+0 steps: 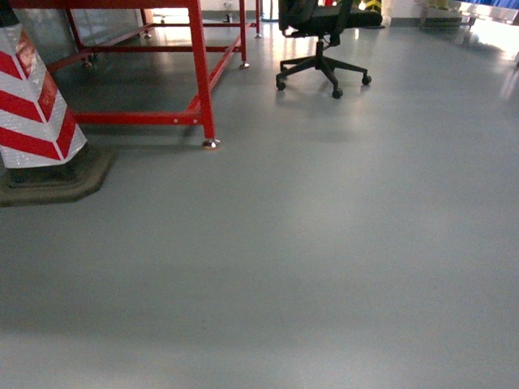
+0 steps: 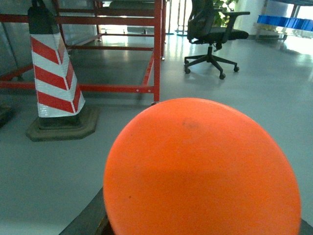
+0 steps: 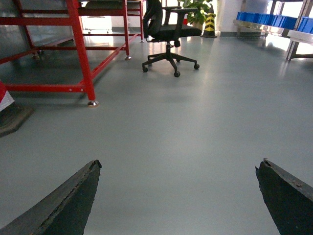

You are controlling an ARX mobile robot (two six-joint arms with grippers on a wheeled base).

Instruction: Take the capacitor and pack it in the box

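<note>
One capacitor carried, no box in sight

The capacitor [image 2: 202,169] fills the left wrist view, apparently pinched in the left gripper, fingers hidden. The right gripper [image 3: 178,196] hangs spread and empty over grey floor [image 1: 308,243]. No view shows the box.
</note>
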